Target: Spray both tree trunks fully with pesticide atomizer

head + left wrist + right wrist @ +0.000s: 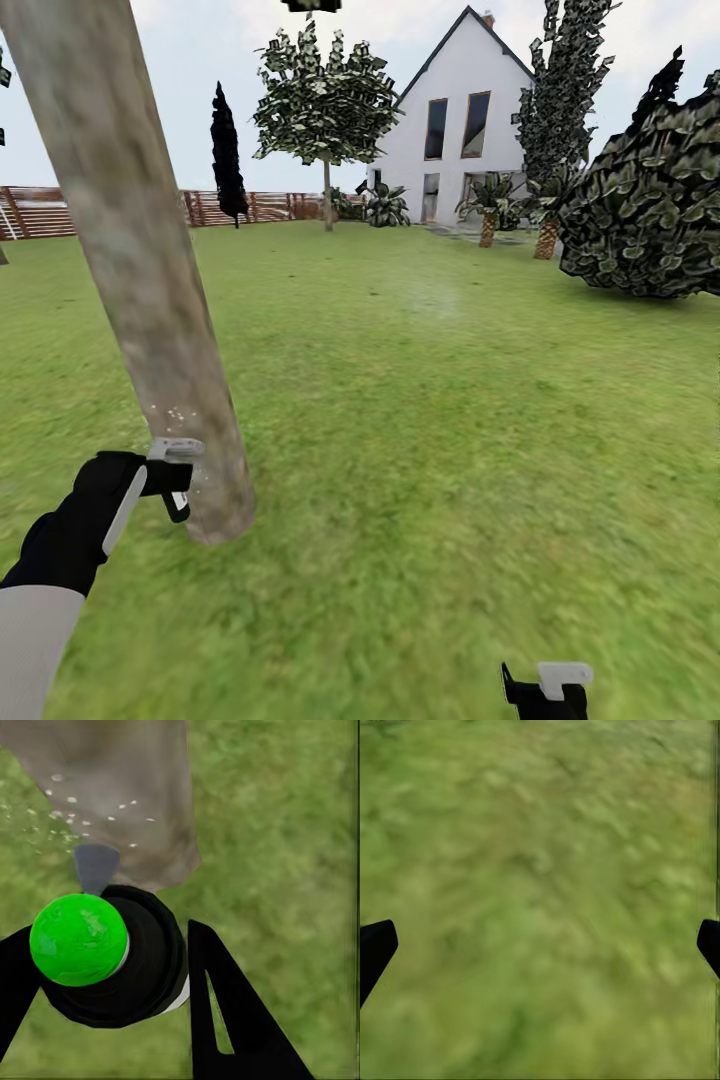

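The pesticide atomizer (112, 960), a black bottle with a bright green round cap (79, 939), sits between the fingers of my left gripper (109, 934), which is shut on it. Its grey nozzle (96, 866) points at the tree trunk (120, 787), where white droplets speckle the bark. In the head view my left gripper (175, 480) is low beside the base of this thick, mottled grey-tan tree trunk (130, 260), with specks just above it. A second tree (327, 100) with a bare pale stem stands far back. My right gripper (545, 690) is open over the grass floor (540, 870).
The lawn (420, 420) stretches ahead and to the right. A brown slat fence (60, 210) runs along the back left near a black cone-shaped tree (228, 150). A white house (450, 130), short palms (488, 205) and a large dark bush (650, 200) stand at the back right.
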Motion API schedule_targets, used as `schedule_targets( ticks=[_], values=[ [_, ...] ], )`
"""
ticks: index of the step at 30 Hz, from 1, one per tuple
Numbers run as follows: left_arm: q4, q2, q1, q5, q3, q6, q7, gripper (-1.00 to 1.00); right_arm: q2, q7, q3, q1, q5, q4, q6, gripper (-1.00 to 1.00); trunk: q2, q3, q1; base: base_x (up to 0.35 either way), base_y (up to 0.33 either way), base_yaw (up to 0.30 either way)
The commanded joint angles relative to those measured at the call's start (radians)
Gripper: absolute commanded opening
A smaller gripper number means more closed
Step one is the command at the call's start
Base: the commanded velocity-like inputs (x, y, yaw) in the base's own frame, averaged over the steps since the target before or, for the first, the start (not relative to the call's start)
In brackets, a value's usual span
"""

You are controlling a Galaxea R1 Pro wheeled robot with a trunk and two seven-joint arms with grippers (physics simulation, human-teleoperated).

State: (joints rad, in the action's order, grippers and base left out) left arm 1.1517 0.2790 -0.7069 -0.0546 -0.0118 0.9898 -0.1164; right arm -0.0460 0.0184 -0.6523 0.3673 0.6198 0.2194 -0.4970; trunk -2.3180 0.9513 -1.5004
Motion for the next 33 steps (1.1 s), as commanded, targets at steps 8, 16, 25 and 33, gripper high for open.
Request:
schedule_targets(
  ticks=[8,16,25,33],
  values=[
    [-0.117,0.0,0.015,0.002,-0.003,-0.062,0.003,-1.0,0.0,0.0,0.0,0.0,0.0,0.0,0.0,1.0,0.0,0.0,0.0,0.002,-0.27,0.197],
    [-0.145,-0.001,0.004,0.001,-0.006,-0.1,0.014,-1.0,-0.001,0.0,0.0,0.0,0.0,0.0,0.0,1.0,0.0,0.0,0.0,0.04,-0.27,0.204],
    [-0.145,-0.001,0.009,0.002,-0.008,-0.103,0.023,-1.0,0.0,0.002,0.0,0.001,0.0,0.0,0.0,1.0,0.0,0.0,0.0,0.078,-0.27,0.002],
    [-0.188,0.0,0.016,0.001,-0.008,-0.126,0.102,-1.0,0.0,0.0,0.0,0.0,0.0,0.0,0.0,1.0,0.0,0.0,0.0,0.001,-0.27,0.083]
  ],
)
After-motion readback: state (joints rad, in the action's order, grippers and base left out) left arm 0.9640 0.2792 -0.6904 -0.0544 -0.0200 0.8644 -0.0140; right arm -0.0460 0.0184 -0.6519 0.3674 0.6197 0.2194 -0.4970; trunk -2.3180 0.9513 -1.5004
